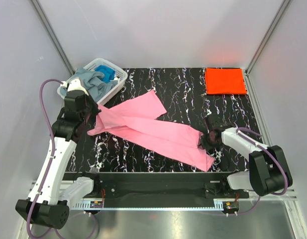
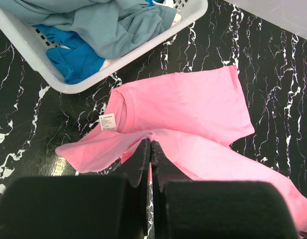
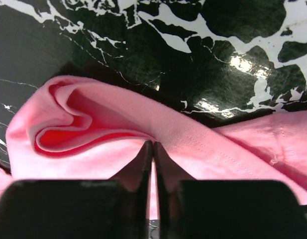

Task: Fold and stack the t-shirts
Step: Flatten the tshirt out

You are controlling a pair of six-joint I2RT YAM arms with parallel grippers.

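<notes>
A pink t-shirt (image 1: 148, 124) lies stretched diagonally across the black marbled table, partly folded lengthwise. My left gripper (image 1: 95, 114) is shut on a pinch of its cloth near the collar and label end (image 2: 151, 143). At the shirt's other end, near the front right, my right gripper (image 1: 203, 139) is shut on a bunched fold (image 3: 153, 145). A bright orange-red t-shirt (image 1: 225, 80) lies folded flat at the back right corner. A grey-blue t-shirt (image 2: 118, 30) and a blue one (image 2: 73, 59) are heaped in the basket.
The white lattice basket (image 1: 119, 73) stands at the back left, close behind my left gripper; its wall (image 2: 143, 47) is just beyond the pink collar. Grey walls with metal rails enclose the table on three sides.
</notes>
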